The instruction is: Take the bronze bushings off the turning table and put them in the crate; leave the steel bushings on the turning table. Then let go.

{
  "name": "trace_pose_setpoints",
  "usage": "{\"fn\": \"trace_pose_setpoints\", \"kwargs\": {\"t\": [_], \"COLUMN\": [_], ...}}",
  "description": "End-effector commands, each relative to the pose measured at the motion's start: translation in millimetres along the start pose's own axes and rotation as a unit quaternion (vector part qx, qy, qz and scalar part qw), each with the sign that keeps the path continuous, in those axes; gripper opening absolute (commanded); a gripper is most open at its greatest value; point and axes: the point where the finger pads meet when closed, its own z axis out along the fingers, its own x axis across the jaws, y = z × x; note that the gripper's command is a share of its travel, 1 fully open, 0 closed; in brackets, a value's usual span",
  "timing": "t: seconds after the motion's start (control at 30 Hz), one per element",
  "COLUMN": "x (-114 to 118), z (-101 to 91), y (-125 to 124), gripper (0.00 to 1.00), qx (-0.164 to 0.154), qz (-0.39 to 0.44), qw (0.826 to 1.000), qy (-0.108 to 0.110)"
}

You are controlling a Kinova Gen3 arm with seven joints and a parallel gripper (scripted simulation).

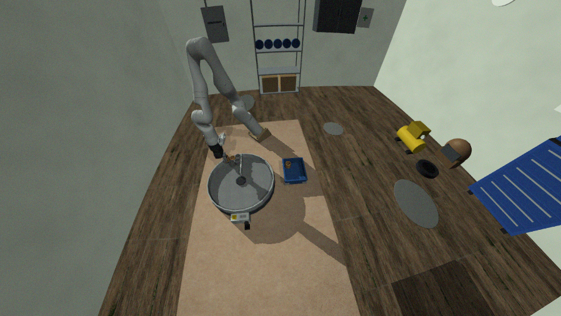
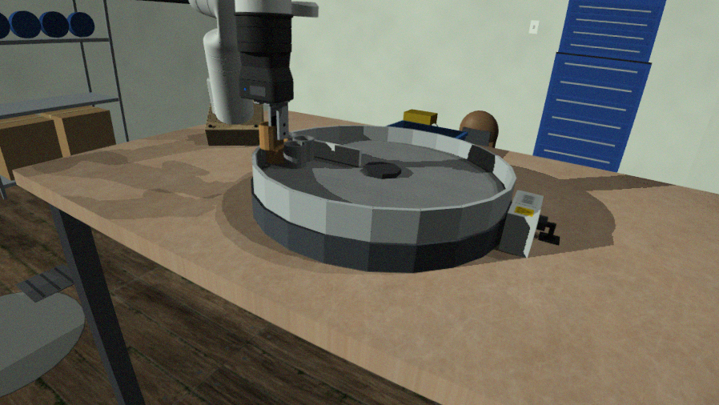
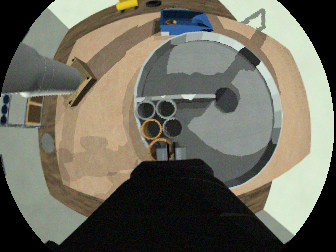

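Note:
My gripper (image 1: pixel 225 157) (image 2: pixel 278 134) (image 3: pixel 171 148) is shut on the wall of a bronze bushing (image 2: pixel 267 134) (image 3: pixel 160 140), one finger inside it. It is raised, its lower end near the rim height of the turning table (image 1: pixel 243 200) (image 2: pixel 347 218) (image 3: pixel 225 145). Another bronze bushing (image 1: pixel 232 158) (image 2: pixel 275 157) (image 3: pixel 151 120) stands on the turning table beside it. Three steel bushings (image 3: pixel 145 101) (image 3: pixel 166 99) (image 3: pixel 173 119) stand close by. The blue crate (image 1: pixel 295 182) (image 2: pixel 427 129) (image 3: pixel 200 21) holds a bronze bushing (image 1: pixel 288 165) (image 3: pixel 171 22); its inside is hidden in the exterior view.
A thin upright bar (image 1: pixel 240 167) (image 2: pixel 347 155) (image 3: pixel 192 96) runs from the turning table's rim towards its dark hub (image 1: pixel 240 180) (image 2: pixel 382 170) (image 3: pixel 227 100), next to the steel bushings. The turning table's raised rim surrounds everything on it. A control box (image 1: pixel 240 217) (image 2: pixel 523 221) sits at its outer side.

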Motion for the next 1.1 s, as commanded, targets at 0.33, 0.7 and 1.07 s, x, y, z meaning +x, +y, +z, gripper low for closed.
{"fn": "trace_pose_setpoints", "kwargs": {"t": [0.33, 0.7, 1.07], "x": [1.0, 1.0, 0.9], "z": [-5.6, -8.6, -27.7], "y": [0.3, 0.2, 0.0], "gripper": [0.0, 0.0, 0.0], "qx": [-0.003, -0.003, -0.003], "qz": [-0.002, -0.002, -0.002], "qw": [1.0, 1.0, 1.0], "qy": [0.001, 0.001, 0.001]}}
